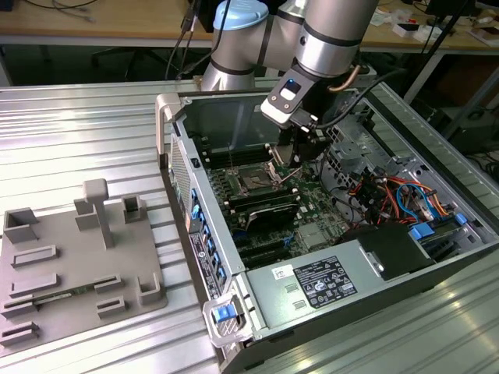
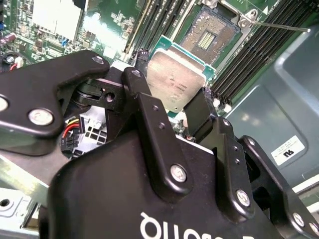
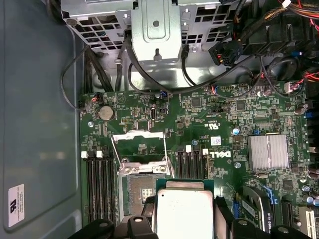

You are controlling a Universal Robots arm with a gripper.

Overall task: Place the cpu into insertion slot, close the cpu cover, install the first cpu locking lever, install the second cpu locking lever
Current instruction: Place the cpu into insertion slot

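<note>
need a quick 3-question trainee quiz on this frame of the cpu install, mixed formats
1. True or false: the cpu already sits in the insertion slot.
2. The cpu cover is: A) shut over the slot, B) swung open, C) taken off and lying on the table.
3. Fill in: the end effector is shut on the ____.
Key: 1 false; 2 B; 3 cpu.

An open computer case [image 1: 181, 167] holding a labelled power-supply box [image 1: 312, 284] and coloured cables [image 1: 394, 195] lies on a ribbed metal table [image 1: 93, 132], a grey fixture plate [image 1: 70, 269] at the exterior view's left.
</note>
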